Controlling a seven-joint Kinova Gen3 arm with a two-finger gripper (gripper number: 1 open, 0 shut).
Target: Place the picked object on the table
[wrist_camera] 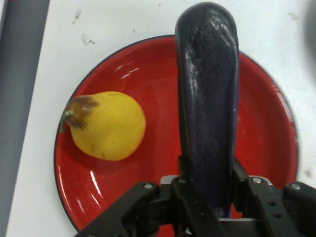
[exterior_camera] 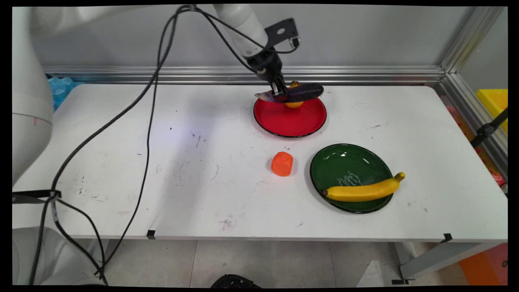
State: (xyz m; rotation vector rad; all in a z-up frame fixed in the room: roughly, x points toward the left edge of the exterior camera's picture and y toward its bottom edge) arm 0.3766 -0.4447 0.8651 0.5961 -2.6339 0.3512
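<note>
Black two-finger gripper (wrist_camera: pixel 207 190) clamped on a glossy dark purple eggplant (wrist_camera: pixel 207 98), held above the round red plate (exterior_camera: pixel 290 117), yellow pear (wrist_camera: pixel 106 126) lying on that plate beside it

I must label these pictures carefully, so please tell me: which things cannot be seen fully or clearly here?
- Eggplant: hand view, its near end is hidden by the end effector shut on it.
- Yellow pear: main view, mostly hidden behind the eggplant.
- Red plate: hand view, rim cut off by the bottom edge.
- White lettering on the green plate: main view, too small to read.
</note>
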